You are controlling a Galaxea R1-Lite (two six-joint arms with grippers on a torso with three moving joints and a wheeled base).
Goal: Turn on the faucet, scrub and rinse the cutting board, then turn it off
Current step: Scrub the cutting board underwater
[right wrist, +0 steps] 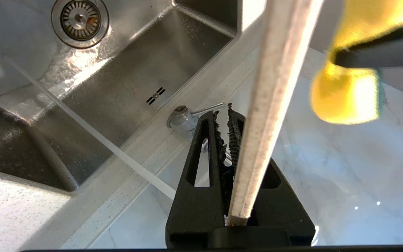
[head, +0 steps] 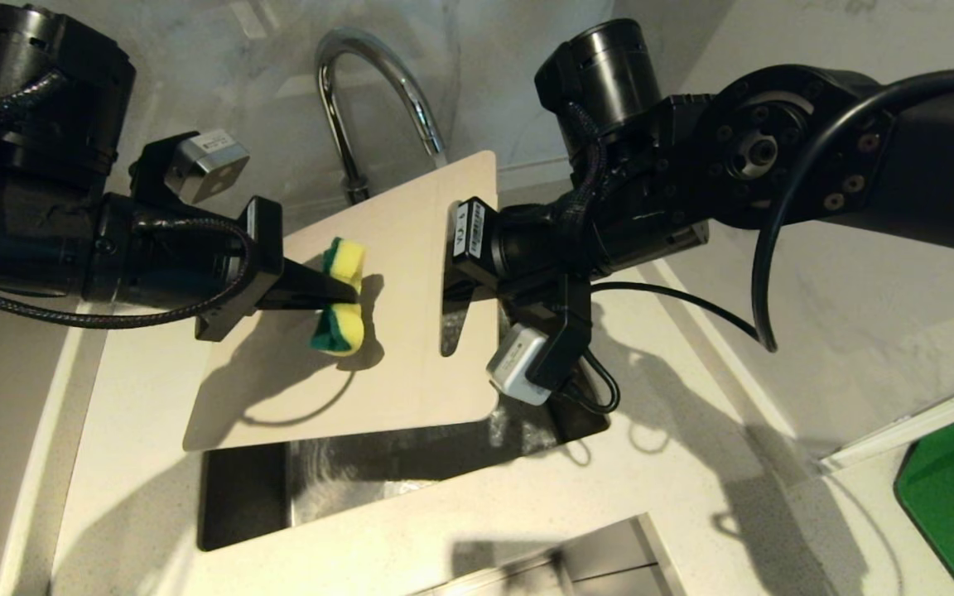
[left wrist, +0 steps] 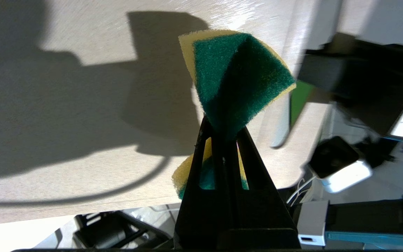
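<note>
R gripper (head: pixel 454 240) jaws clamped on cutting board (head: pixel 411 331) edge nr handle slot, board held tilted over sink (head: pixel 245 497), below faucet (head: pixel 361 91). L gripper (head: pixel 344 291) jaws pinching sponge (head: pixel 343 294) above board face.

A pale speckled counter (head: pixel 692 463) surrounded a steel sink (head: pixel 378 480) with its drain (right wrist: pixel 80 19) in the basin. Marbled white wall (head: pixel 510 74) rose on the far side. Hard light cast sharp shadows.
</note>
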